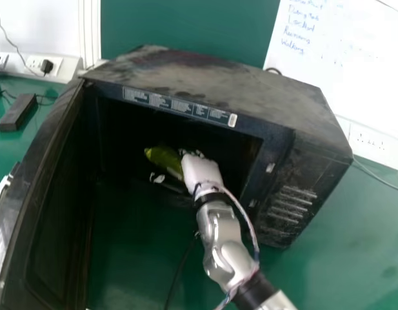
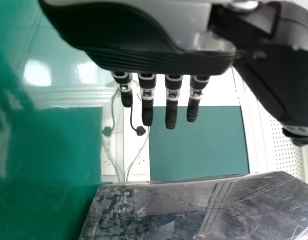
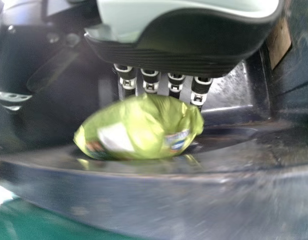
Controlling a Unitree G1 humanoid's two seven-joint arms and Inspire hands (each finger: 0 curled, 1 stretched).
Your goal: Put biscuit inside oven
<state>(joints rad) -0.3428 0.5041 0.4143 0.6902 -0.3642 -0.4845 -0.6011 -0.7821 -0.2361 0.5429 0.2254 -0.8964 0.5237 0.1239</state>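
Placing the biscuit packet (image 1: 163,160) inside the oven (image 1: 205,74) seems the step; the right hand (image 1: 202,173) is in there with it, whether gripping I cannot tell, the left hand (image 2: 144,55) relaxed outside. Next calls for leaving it and withdrawing. Print marks the packet and the oven's front, handwriting the whiteboard (image 1: 360,58) behind the oven.

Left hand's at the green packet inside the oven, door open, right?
Wrong hand: the head view shows the right hand at the green packet inside the oven. The door is open, as you say.
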